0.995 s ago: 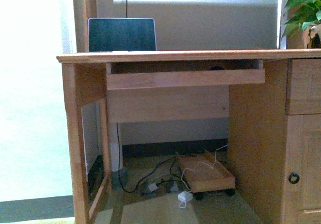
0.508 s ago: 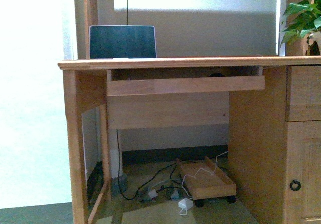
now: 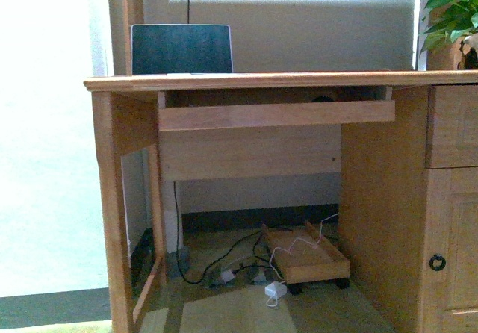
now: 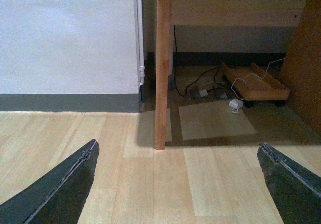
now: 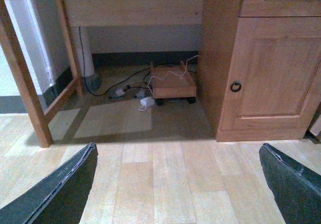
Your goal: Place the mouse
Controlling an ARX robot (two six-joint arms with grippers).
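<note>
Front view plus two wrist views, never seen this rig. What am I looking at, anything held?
A two-armed robot. The front view comes from a camera on its body, facing a wooden desk with a laptop on top and a pull-out tray beneath. The other two views come from cameras on each wrist, looking at the floor. The left hand and right hand are both open and empty. A small dark shape peeks over the tray; it may be the mouse, too hidden to tell.

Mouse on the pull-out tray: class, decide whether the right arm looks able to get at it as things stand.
Probably not yet: the right gripper is open and low, facing the floor, while the mouse sits high on the tray, tucked in the narrow gap under the desktop.
</note>
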